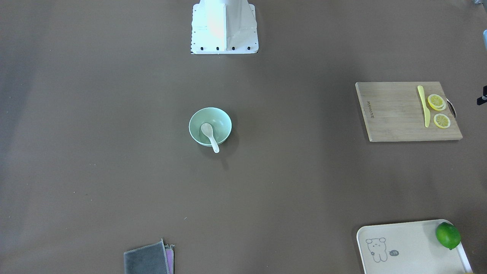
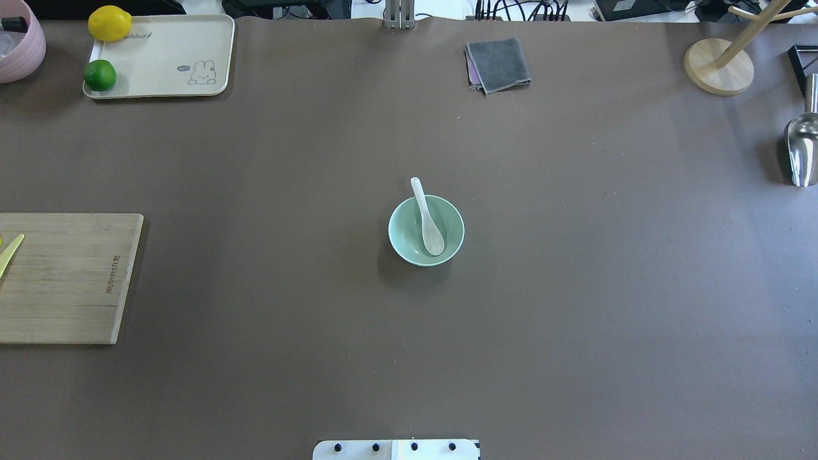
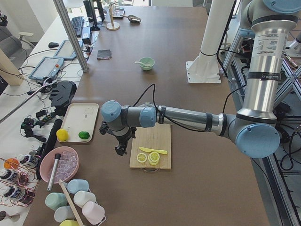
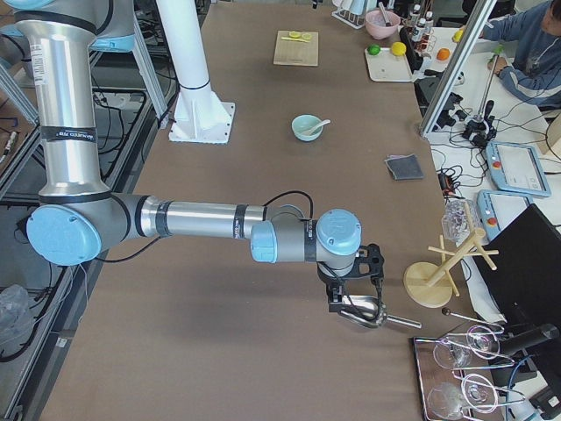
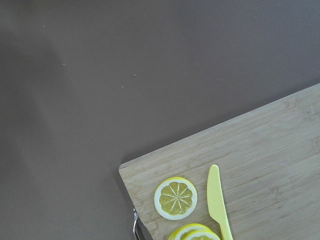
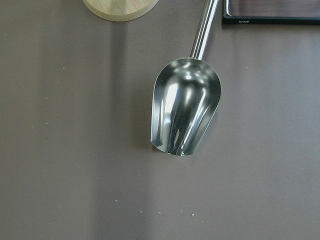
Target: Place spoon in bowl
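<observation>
The white spoon lies in the pale mint-green bowl at the table's middle. Its scoop rests inside and its handle sticks out over the rim, away from the robot; the overhead view shows the same spoon and bowl. Neither gripper is near them. The left gripper hangs beside the cutting board at the table's left end. The right gripper hangs over a metal scoop at the right end. Both are open.
A wooden cutting board holds a yellow knife and lemon slices. A tray carries a lime. A grey cloth, a wooden stand and the metal scoop lie toward the far and right edges.
</observation>
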Available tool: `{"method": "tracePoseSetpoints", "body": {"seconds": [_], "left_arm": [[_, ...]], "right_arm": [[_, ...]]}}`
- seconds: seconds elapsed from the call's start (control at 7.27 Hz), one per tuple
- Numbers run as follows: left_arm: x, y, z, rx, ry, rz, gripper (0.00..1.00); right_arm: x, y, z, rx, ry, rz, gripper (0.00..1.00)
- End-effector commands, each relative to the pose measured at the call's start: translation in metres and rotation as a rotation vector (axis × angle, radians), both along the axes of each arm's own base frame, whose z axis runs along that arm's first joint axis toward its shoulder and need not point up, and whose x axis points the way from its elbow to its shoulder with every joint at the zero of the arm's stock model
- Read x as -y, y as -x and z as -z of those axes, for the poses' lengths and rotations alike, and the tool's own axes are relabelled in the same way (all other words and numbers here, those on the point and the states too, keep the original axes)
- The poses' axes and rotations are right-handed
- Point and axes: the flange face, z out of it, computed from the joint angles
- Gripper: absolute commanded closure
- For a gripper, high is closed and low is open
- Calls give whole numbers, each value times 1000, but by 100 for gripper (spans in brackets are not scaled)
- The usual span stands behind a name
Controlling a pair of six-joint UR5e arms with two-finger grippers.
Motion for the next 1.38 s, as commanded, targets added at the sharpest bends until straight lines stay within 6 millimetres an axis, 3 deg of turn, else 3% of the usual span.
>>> {"method": "tracePoseSetpoints", "body": {"seconds": [0.0,0.41,0.55,0.69,1.1,1.24], "left_arm": [[-1,21,5,1,-11,39,2],[-6,36,-11,10,22,67,2],[-9,41,-12,10,25,79,2],[-12,59,-16,10,37,112,2],[-23,64,-25,4,47,122,2],[-20,64,-21,4,38,122,2]], "right_arm": [[-9,0,32,-4,13,-2,0],[-17,0,35,-1,5,-1,0],[-18,1,27,0,22,-1,0],[-18,0,29,-2,18,-2,0],[-69,4,1,1,47,10,0],[-74,4,2,3,37,10,0]]}}
